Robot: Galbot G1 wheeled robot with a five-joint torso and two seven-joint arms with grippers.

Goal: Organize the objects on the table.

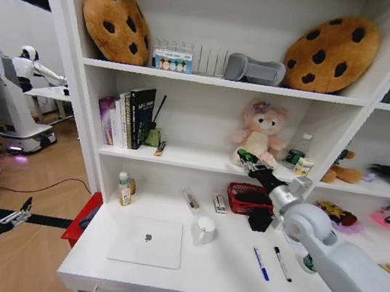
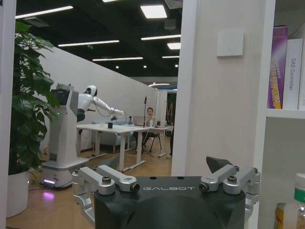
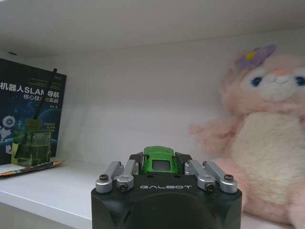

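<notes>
Right tool [image 1: 246,159] raised to the middle shelf [image 1: 192,162] of the tall white shelving unit, just left of the pink plush rabbit [image 1: 259,133]. Its fingers are closed narrow around a small green toy car [image 3: 160,160]; in the right wrist view the car sits between the 2 fingers, above the shelf board, with the rabbit [image 3: 267,138] close beside it and a green glass diffuser bottle with dark reeds [image 3: 32,145] far off along the same shelf, in front of a dark book.

Left tool [image 1: 2,218] low at the robot's left side, well off the long white table [image 1: 212,277], over the wooden floor. Its fingers stand spread wide, holding nothing.

On the table: thin silver laptop with dark logo [image 1: 147,242], lid shut, lying flat at near left-centre. White mug [image 1: 204,229] just right of the laptop's far corner. Blue pen [image 1: 260,263] and black pen [image 1: 282,263] lie side by side, apart, right of centre, both angled the same way. Red mesh basket [image 1: 246,198] far against the back, partly behind the right arm. Small bottle with green cap [image 1: 124,188] at far left.

Top shelf carries 2 cookie-shaped cushions [image 1: 116,20], 1 at each end.
</notes>
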